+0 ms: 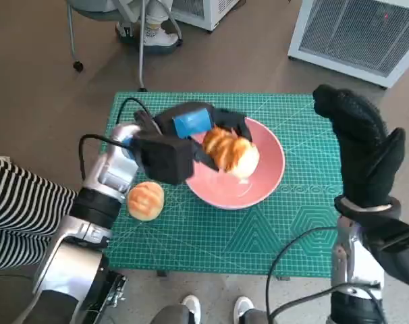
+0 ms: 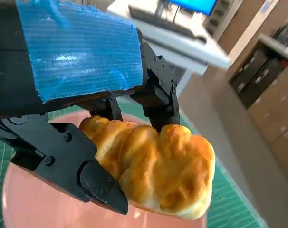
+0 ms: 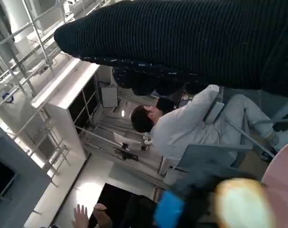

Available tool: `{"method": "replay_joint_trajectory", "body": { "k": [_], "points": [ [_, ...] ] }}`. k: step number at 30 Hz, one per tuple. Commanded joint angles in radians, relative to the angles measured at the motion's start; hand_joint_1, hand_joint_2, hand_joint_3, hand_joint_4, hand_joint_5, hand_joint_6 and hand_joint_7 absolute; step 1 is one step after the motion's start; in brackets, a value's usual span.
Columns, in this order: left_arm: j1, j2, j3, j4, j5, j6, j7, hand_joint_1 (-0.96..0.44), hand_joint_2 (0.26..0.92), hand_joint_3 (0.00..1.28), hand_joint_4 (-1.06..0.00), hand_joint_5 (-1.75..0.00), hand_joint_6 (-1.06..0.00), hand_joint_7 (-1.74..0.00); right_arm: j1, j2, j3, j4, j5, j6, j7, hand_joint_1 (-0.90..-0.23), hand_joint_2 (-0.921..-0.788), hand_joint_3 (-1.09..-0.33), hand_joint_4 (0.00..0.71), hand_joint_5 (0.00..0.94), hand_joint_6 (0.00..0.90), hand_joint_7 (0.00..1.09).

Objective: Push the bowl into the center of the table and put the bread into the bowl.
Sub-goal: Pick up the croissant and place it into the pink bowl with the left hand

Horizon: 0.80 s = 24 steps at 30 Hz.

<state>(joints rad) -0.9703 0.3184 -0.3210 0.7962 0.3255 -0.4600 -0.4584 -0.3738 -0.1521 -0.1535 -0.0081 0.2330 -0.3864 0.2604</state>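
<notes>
A pink bowl (image 1: 268, 177) sits near the middle of the green mat (image 1: 272, 236). My left hand (image 1: 191, 131) grips a golden braided bread (image 1: 230, 152) just above the bowl's inside. In the left wrist view the black fingers (image 2: 94, 178) clamp the bread (image 2: 158, 171) from both sides over the pink bowl (image 2: 34, 204). A second, round bun (image 1: 146, 200) lies on the mat left of the bowl, beside my left forearm. My right hand (image 1: 363, 148) is raised at the mat's right edge, fingers extended, holding nothing. The right wrist view shows the glove (image 3: 191, 42) and a blurred bread (image 3: 241, 204).
A white grilled appliance (image 1: 356, 34) stands on the floor beyond the table's far right. Chair legs and a person's feet (image 1: 150, 34) are at the far left. A striped sleeve (image 1: 19, 202) is at the left edge. A seated person (image 3: 182, 126) appears in the right wrist view.
</notes>
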Motion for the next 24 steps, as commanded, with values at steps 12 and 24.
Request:
{"method": "replay_joint_trajectory", "body": {
  "k": [12, 24],
  "points": [
    [-0.031, 0.019, -0.013, 0.003, 0.018, -0.016, -0.09, -0.07, 0.819, 0.03, -0.36, -0.09, -0.37, -0.18, 0.037, 0.015, 0.003, -0.013, -0.007, 0.005, -0.026, -0.71, -0.921, -0.73, 0.201, 0.0, 0.11, 0.39],
    [0.053, 0.159, 0.078, -0.202, -0.047, -0.025, -0.156, -0.39, 0.789, 0.0, -0.09, 0.0, -0.25, 0.0, 0.04, 0.025, 0.014, -0.017, -0.013, 0.006, -0.035, -0.705, -0.921, -0.729, 0.198, 0.0, 0.107, 0.39]
  ]
}}
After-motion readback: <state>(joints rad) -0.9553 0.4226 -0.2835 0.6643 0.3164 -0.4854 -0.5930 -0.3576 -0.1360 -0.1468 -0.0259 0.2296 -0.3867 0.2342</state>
